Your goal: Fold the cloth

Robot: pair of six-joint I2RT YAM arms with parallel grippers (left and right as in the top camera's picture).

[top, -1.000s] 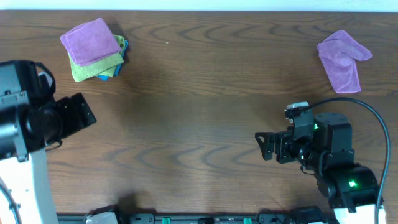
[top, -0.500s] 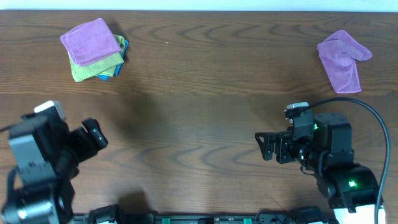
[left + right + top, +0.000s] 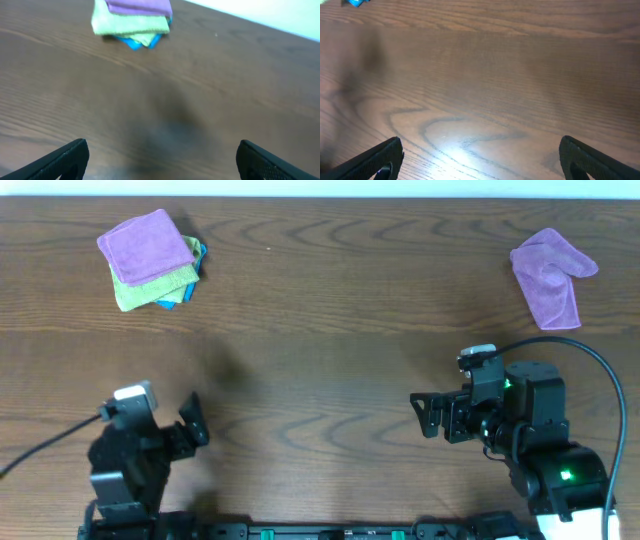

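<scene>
Purple crumpled cloth (image 3: pixel 548 277), overhead only

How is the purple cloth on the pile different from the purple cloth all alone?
The purple cloth on the pile is folded into a neat square; the lone purple cloth lies rumpled. The piled one rests on a green cloth, the lone one on the table. Both are purple.

Your two arms were black, boxy machines.
Your right arm (image 3: pixel 528 428) showed two green lights (image 3: pixel 567 475), a white cap (image 3: pixel 478 354) and a looping black cable (image 3: pixel 603 364); your left arm (image 3: pixel 128 465) carried a grey-white cap (image 3: pixel 131 393) and a thin cable (image 3: pixel 50 442).
</scene>
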